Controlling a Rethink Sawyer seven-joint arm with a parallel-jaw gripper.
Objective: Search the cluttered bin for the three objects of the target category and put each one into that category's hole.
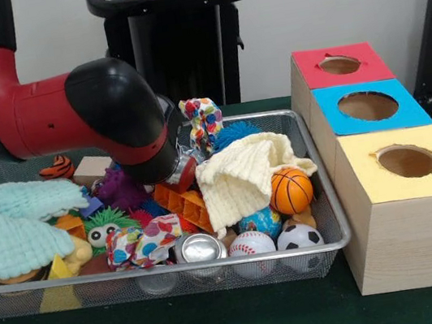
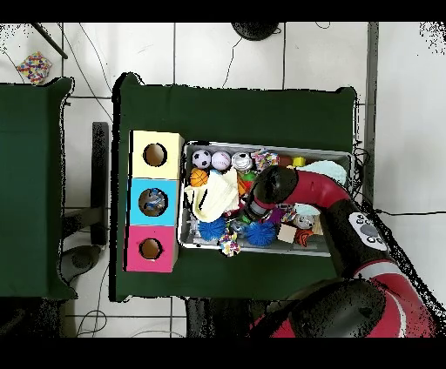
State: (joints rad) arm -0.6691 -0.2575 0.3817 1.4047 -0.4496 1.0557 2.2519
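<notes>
A wire bin [image 1: 135, 277] [image 2: 185, 196] is full of mixed toys. At its right end lie a basketball [image 1: 290, 190] [image 2: 199, 177], a baseball [image 1: 251, 245] [image 2: 221, 160], a soccer ball [image 1: 299, 237] [image 2: 202, 158] and a globe-patterned ball [image 1: 260, 221]. Beside the bin stands a wooden box with a red hole [image 1: 340, 65] [image 2: 151, 249], a blue hole [image 1: 368, 106] [image 2: 155, 202] and a yellow hole [image 1: 406, 160] [image 2: 155, 154]. My gripper [image 1: 178, 170] [image 2: 253, 206] reaches down into the middle of the bin, mostly hidden behind the arm's black wrist.
A cream knitted cloth [image 1: 243, 176] [image 2: 218, 193] covers the bin's middle right, and a mint cloth [image 1: 12, 223] its left end. Also inside are a silver can [image 1: 199, 248], patterned cloths [image 1: 142, 241], spiky balls [image 1: 236, 132], an orange block [image 1: 183, 204] and a wooden block [image 1: 92, 169].
</notes>
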